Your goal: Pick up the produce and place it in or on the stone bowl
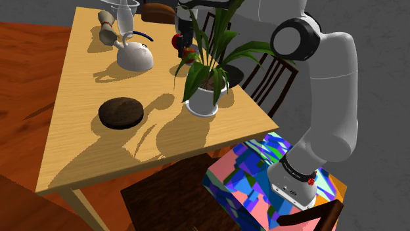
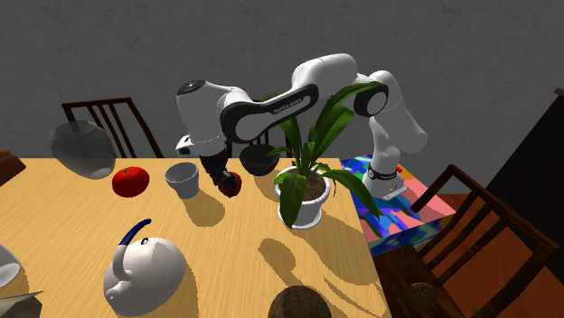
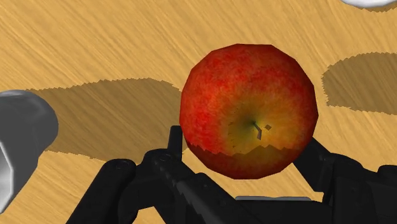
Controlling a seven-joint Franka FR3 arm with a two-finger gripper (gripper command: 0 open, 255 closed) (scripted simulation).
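Note:
My gripper is shut on a red apple with a yellowish patch round its stalk; both black fingers clasp its sides. In the second exterior view the gripper holds the apple just above the wooden table, between a white cup and a potted plant. From the shoulder view the apple and gripper are near the table's far end, partly behind leaves. A dark round object lies nearer on the table, in front of the teapot; its rim shows at the second exterior view's lower edge.
A leafy plant in a white pot stands in front of the arm and the bowl. A white teapot, a white cup, a red tomato and a glass jar share the table. Dark chairs stand around it.

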